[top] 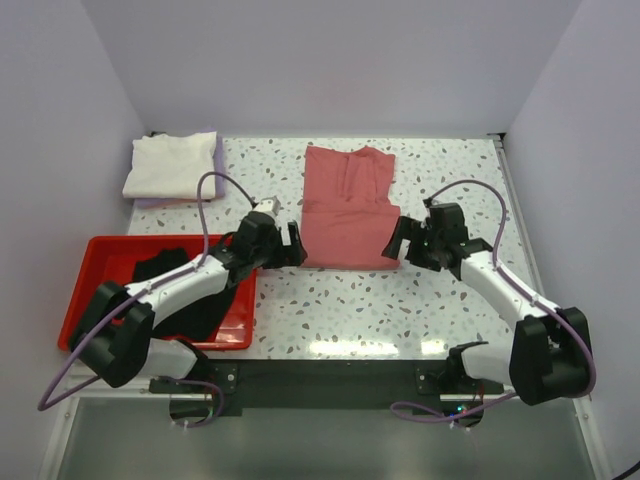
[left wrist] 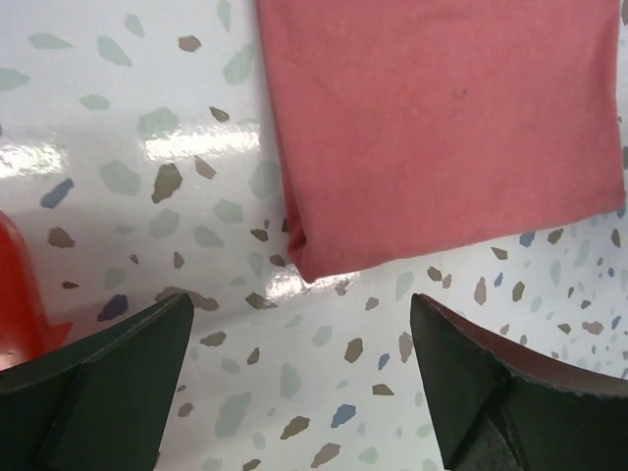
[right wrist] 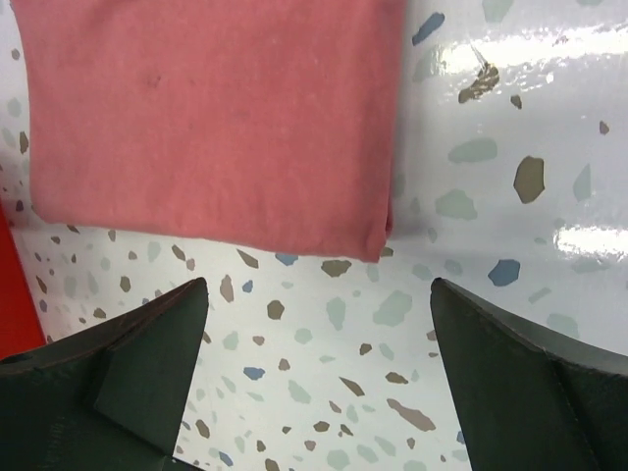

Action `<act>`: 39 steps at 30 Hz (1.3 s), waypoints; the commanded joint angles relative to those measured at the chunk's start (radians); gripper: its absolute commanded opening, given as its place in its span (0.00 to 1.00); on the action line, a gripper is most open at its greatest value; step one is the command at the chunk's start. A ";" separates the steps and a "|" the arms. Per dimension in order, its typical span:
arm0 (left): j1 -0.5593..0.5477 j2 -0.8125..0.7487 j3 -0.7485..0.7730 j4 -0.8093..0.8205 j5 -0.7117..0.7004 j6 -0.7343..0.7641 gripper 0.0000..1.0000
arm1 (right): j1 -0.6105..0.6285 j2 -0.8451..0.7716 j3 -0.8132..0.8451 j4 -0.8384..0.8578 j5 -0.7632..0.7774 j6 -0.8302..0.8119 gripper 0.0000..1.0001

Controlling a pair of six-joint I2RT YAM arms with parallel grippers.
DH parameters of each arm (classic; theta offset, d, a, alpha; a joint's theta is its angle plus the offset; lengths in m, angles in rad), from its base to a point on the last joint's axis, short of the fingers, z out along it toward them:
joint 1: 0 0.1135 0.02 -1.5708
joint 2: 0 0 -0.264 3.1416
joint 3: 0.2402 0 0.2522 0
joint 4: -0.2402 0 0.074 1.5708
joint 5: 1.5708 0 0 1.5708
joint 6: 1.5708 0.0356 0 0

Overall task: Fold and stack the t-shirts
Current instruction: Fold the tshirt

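Left gripper and right gripper, both spread and empty, flank the red shirt's near corners, its long axis running away from them.

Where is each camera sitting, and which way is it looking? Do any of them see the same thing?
Top external: high behind the arms, looking down at the table; both arms show, with the left gripper and right gripper open beside the salmon t-shirt.
Left wrist: on the left arm, looking down at the shirt's near left corner; its two dark fingers show.
Right wrist: on the right arm, looking down at the near right corner; its own fingers show.
Shared: both wrist views see that shirt's near edge.
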 commanded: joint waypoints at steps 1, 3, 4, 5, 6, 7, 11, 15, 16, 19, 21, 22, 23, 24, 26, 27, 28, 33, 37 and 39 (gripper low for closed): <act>-0.012 -0.033 -0.041 0.092 0.039 -0.044 0.96 | -0.002 -0.057 -0.029 0.032 -0.027 0.013 0.99; -0.012 -0.014 -0.053 0.094 0.041 -0.058 0.94 | -0.002 -0.064 -0.048 0.043 -0.023 0.019 0.99; -0.012 -0.005 -0.058 0.094 0.041 -0.060 0.93 | -0.002 -0.067 -0.054 0.043 -0.029 0.023 0.99; -0.012 0.004 -0.059 0.094 0.041 -0.060 0.91 | -0.002 -0.068 -0.063 0.049 -0.032 0.024 0.98; -0.012 0.023 -0.058 0.125 0.049 -0.060 0.89 | -0.002 -0.071 -0.069 0.055 -0.033 0.031 0.98; -0.012 0.032 -0.053 0.132 0.065 -0.060 0.86 | 0.000 -0.072 -0.078 0.061 -0.035 0.033 0.98; -0.014 0.067 -0.044 0.149 0.062 -0.063 0.79 | -0.002 -0.074 -0.078 0.052 -0.039 0.033 0.97; -0.014 0.131 -0.027 0.161 0.058 -0.063 0.73 | -0.002 -0.061 -0.080 0.063 -0.035 0.033 0.96; -0.014 0.142 -0.018 0.161 0.061 -0.064 0.71 | -0.003 -0.058 -0.084 0.069 -0.039 0.037 0.95; -0.014 0.184 -0.007 0.172 0.056 -0.072 0.61 | -0.003 -0.048 -0.100 0.097 -0.052 0.045 0.94; -0.014 0.207 -0.003 0.173 0.055 -0.084 0.57 | -0.002 -0.034 -0.101 0.092 -0.041 0.048 0.93; -0.012 0.213 0.001 0.179 0.056 -0.084 0.56 | -0.002 -0.031 -0.100 0.090 -0.038 0.045 0.92; -0.012 0.221 0.002 0.183 0.056 -0.089 0.55 | 0.000 -0.026 -0.100 0.090 -0.033 0.040 0.92; -0.012 0.234 0.008 0.189 0.058 -0.089 0.51 | -0.002 -0.019 -0.100 0.089 -0.020 0.033 0.91; -0.012 0.248 0.016 0.192 0.061 -0.086 0.47 | 0.000 -0.008 -0.097 0.090 -0.001 0.034 0.91; -0.012 0.260 0.027 0.186 0.064 -0.086 0.40 | -0.002 -0.003 -0.097 0.092 0.000 0.039 0.90; -0.012 0.265 0.031 0.184 0.067 -0.086 0.36 | -0.002 0.003 -0.100 0.097 -0.003 0.040 0.88; -0.012 0.290 0.042 0.190 0.072 -0.075 0.11 | -0.002 0.040 -0.115 0.143 0.007 0.047 0.82; -0.012 0.296 0.037 0.221 0.095 -0.064 0.00 | -0.002 0.095 -0.107 0.176 0.002 0.060 0.74; -0.012 0.300 0.037 0.221 0.095 -0.063 0.00 | -0.002 0.129 -0.098 0.192 -0.010 0.066 0.67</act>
